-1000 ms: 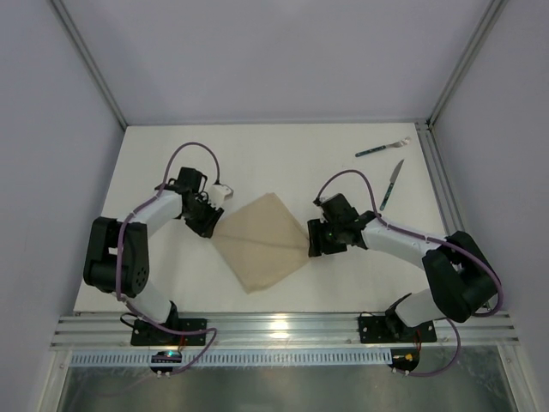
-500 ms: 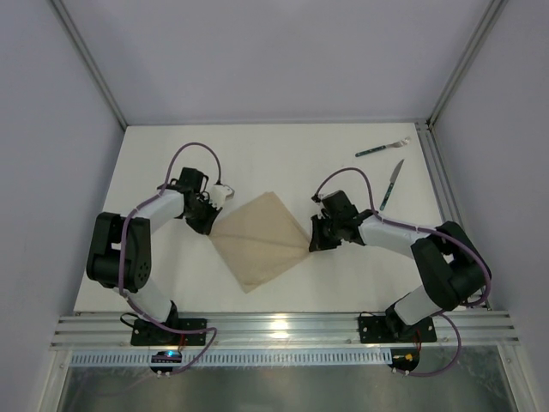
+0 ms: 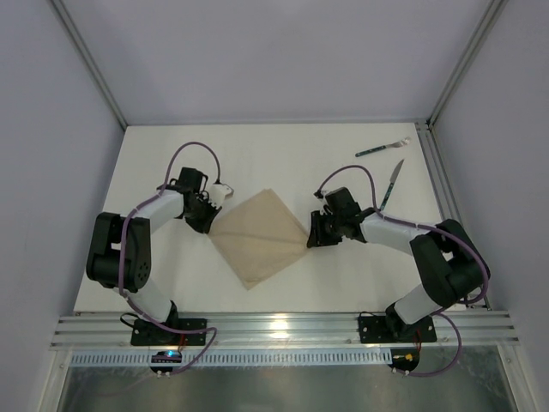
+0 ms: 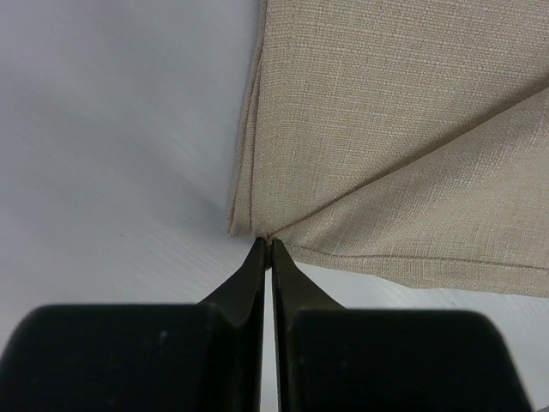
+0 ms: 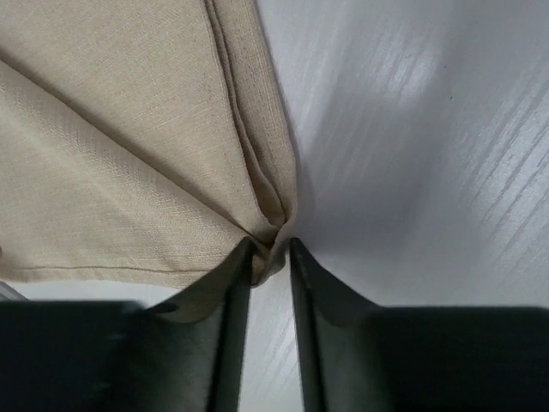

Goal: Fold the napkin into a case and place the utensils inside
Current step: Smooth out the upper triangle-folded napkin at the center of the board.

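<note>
White surface (image 3: 257, 154), walled bay. Napkin (image 3: 260, 240) lies mid-surface, folded to a diamond. Left tool (image 4: 266, 249) closed, tips at its left corner — cloth caught or not, cannot tell. Right tool (image 5: 272, 249) slightly apart, bunched right corner between its fingers; grip unclear. Fork (image 3: 382, 148), knife (image 3: 392, 184) well apart, far right. Step: case fold. Next move likely needs both corners firmly pinched, then lifted together

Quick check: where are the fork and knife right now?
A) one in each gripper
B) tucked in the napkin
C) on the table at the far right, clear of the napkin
C: the fork and knife lie bare on the table by its far right corner, well apart from the napkin.
</note>
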Controlling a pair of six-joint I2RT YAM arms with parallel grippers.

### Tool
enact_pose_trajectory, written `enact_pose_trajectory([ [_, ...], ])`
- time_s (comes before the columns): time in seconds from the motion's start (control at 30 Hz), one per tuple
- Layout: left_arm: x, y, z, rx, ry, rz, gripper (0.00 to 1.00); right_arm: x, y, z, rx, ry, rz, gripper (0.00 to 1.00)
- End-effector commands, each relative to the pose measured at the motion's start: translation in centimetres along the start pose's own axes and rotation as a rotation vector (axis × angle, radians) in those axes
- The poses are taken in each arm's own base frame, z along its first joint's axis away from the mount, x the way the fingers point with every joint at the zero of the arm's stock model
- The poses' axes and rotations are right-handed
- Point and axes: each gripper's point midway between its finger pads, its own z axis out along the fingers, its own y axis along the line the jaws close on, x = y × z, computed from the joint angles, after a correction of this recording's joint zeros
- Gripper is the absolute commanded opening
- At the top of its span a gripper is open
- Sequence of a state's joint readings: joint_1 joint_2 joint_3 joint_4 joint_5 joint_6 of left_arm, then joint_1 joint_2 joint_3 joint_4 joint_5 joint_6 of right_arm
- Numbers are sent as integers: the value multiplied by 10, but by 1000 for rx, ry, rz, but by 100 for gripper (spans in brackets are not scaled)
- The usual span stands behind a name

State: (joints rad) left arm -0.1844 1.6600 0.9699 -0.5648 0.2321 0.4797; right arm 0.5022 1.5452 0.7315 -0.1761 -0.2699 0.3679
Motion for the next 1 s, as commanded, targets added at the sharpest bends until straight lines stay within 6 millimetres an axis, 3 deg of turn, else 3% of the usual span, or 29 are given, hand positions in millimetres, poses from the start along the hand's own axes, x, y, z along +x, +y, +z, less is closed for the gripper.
enact_pose_trajectory([
  [0.0, 4, 5, 4, -12, 1, 15, 1, -30, 0, -10, 36, -79, -56, 37],
  [0.1, 4, 3, 1, -12, -11, 18, 5, -46, 4, -29, 65, -126, -83, 48],
  [0.2, 2, 5, -3, -29, -21, 20, 8, -55, 25, -49, 40, -196, -109, 48],
  [0.27, 2, 4, -3, -30, -23, 17, 8, -54, 45, -56, 4, -238, -139, 43],
  [0.37, 3, 3, -2, -25, -18, 13, 9, -37, 107, -52, -142, -245, -224, 22],
  [0.4, 3, 3, -2, -26, -18, 13, 9, -22, 134, -50, -215, -220, -268, 18],
  [0.43, 4, 3, -2, -24, -14, 14, 9, -21, 162, -52, -325, -218, -277, 12],
  [0.5, 5, 3, -2, -26, -14, 14, 9, 0, 187, -35, -406, -130, -295, 6],
  [0.53, 5, 3, -3, -27, -12, 14, 10, -5, 208, -35, -468, -134, -302, 4],
  [0.57, 5, 2, -3, -26, -13, 12, 10, 6, 208, -16, -456, -74, -304, 4],
  [0.63, 5, 3, -3, -28, -15, 14, 10, 13, 228, -8, -491, -36, -338, 4],
  [0.73, 4, 5, -3, -38, -19, 13, 10, 31, 236, 12, -506, 62, -342, 4],
  [0.8, 4, 5, -2, -39, -17, 10, 10, 52, 223, 27, -461, 165, -326, 4],
  [0.97, 4, 9, 0, -53, -11, -1, 10, 76, 207, 42, -408, 288, -322, 4],
])
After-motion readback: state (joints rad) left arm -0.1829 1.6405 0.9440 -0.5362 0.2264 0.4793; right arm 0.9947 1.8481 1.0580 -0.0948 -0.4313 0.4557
